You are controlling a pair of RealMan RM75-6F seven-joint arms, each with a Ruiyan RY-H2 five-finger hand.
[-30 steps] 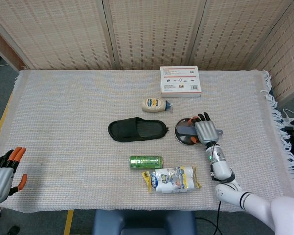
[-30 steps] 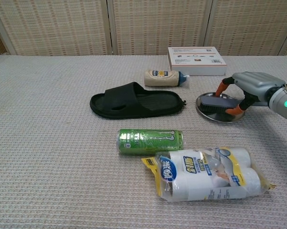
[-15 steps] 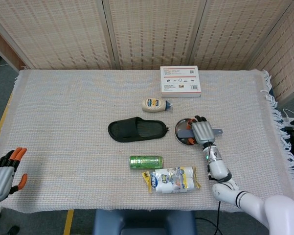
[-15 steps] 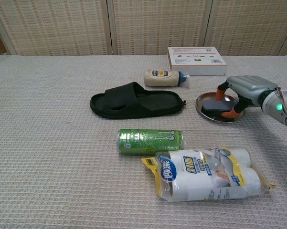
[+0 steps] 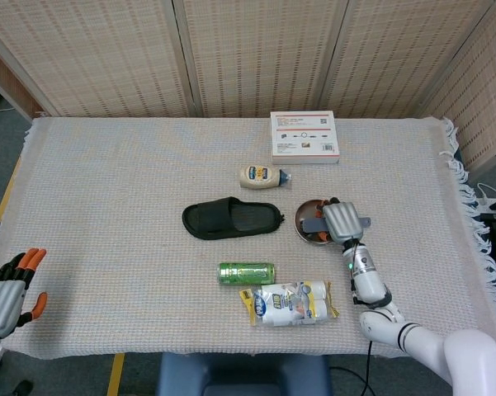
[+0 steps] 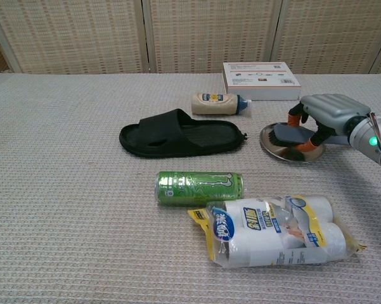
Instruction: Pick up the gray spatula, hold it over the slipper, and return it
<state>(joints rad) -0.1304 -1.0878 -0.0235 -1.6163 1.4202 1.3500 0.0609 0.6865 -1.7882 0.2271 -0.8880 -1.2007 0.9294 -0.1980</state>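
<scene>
The gray spatula (image 6: pixel 287 133) is a flat, dark slate-gray piece with a smooth matte face and rounded edge. It sits over the round metal plate (image 6: pixel 274 149) at the right of the surface (image 6: pixel 63 190), its broad part tilted slightly and its middle hidden under the right hand (image 6: pixel 325 117). In the head view a short gray strip of it (image 5: pixel 313 223) shows on each side of the hand's silver back (image 5: pixel 340 221). The right hand's orange-tipped fingers (image 6: pixel 295 118) curl down around the spatula from above, with another tip low at the plate's near rim, so the hand grips the spatula; whether the blade is touching the plate or lifted just clear of it cannot be told.

The black slipper (image 6: pixel 180 133) lies flat to the left of the plate, near it but apart, its open toe band at the left end. Behind the slipper's right end lies a small cream-colored squeeze bottle (image 6: pixel 218 104) on its side, and farther back a white flat box (image 6: pixel 260 71). In front of the slipper a green can (image 6: pixel 199 187) lies on its side, with a clear pack of white rolls (image 6: pixel 276 228) just beside it toward the near edge.

The left hand (image 5: pixel 7 289) is at the near left corner of the surface, well apart from everything, its fingers spread and holding nothing.
</scene>
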